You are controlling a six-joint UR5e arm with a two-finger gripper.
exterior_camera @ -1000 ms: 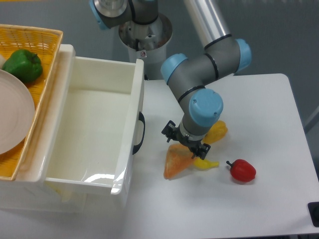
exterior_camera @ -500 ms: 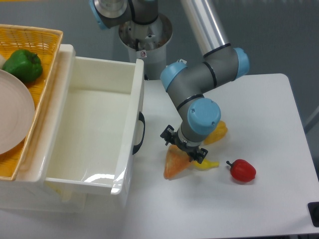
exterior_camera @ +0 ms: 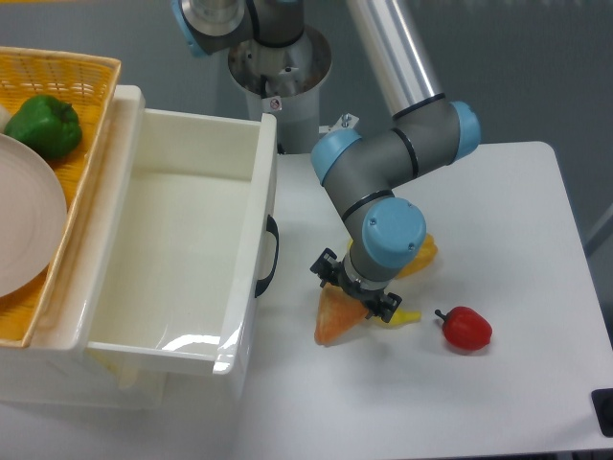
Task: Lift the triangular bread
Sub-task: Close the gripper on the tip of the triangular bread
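The triangular bread [exterior_camera: 336, 317], an orange-tan glossy wedge, lies flat on the white table just right of the white bin. My gripper [exterior_camera: 357, 290] points straight down over the wedge's upper end. Its two dark fingers stand apart, one on each side of that end, so it is open. The wrist hides the top of the bread, and I cannot tell whether the fingers touch it.
A yellow banana [exterior_camera: 403, 315] peeks out right of the bread, and a yellow-orange bell pepper [exterior_camera: 421, 253] sits behind the wrist. A red bell pepper [exterior_camera: 465, 328] lies further right. The white bin [exterior_camera: 245, 287] stands left, beside a yellow basket [exterior_camera: 84, 125] holding a green pepper [exterior_camera: 44, 125] and plate [exterior_camera: 29, 225].
The gripper has come down and slightly toward the front, ending closer over the bread's upper end. The bread and other items have not moved.
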